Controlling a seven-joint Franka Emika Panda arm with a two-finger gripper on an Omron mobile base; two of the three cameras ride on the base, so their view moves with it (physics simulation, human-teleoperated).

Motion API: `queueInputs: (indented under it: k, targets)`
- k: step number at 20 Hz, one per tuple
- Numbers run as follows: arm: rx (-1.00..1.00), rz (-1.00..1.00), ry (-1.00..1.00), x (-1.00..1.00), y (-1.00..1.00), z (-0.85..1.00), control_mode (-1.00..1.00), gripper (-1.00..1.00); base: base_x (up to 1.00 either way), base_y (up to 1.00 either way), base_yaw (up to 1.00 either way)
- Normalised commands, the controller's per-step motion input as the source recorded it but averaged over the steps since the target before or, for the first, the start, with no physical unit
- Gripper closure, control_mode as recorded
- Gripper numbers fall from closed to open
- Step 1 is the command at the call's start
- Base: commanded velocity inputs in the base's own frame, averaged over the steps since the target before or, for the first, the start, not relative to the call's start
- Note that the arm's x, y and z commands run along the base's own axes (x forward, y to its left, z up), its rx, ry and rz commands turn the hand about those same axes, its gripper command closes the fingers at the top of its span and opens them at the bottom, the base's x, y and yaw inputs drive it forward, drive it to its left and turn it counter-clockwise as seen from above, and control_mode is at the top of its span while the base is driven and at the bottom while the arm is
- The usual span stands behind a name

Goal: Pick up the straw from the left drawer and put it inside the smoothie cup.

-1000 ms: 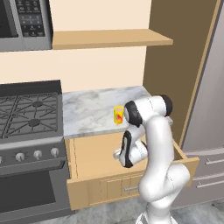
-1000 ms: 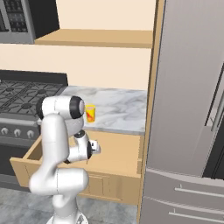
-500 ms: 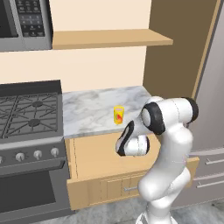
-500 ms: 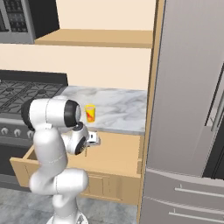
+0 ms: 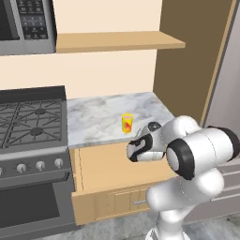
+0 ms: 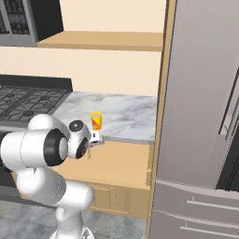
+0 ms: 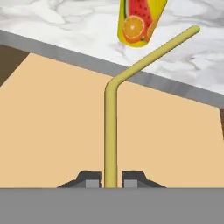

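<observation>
The tool is clamped shut on the straw, its two dark tips pressed against the stem partway along. In the hand view the straw looks yellowish; it runs straight up from the tips, then bends and slants off toward the upper right, its far end lying across the marble in the picture, just beside the smoothie cup but not inside it. The cup stands upright on the counter, near its front edge, yellow with a watermelon and orange-slice print; what it holds cannot be seen from here. In the base views the tool hangs above the open left drawer, just in front of the counter edge and below the cup. The drawer is pulled out, and the part of its light-wood floor that shows is bare. To the left of the drawer stands the stove with knobs along its front; to the right rises the tall grey refrigerator, and a wooden shelf spans the wall above
</observation>
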Motion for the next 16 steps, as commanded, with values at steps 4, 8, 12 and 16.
queueInputs:
  k: [4, 8, 12, 16]
  targets:
    - [-0.08, 0.07, 0.0, 0.05, 0.5, 1.0, -1.0, 1.0, 0.0, 0.0, 0.0]
    - [-0.05, 0.07, 0.0, 0.14, 0.44, 1.0, -1.0, 1.0, 0.0, 0.0, 0.0]
    - [0.0, 0.05, 0.0, 0.13, 0.25, 1.0, -1.0, 1.0, 0.0, 0.0, 0.0]
    - [0.0, 0.02, 0.0, 0.03, 0.02, 0.71, -1.0, 1.0, 0.0, 0.0, 0.0]
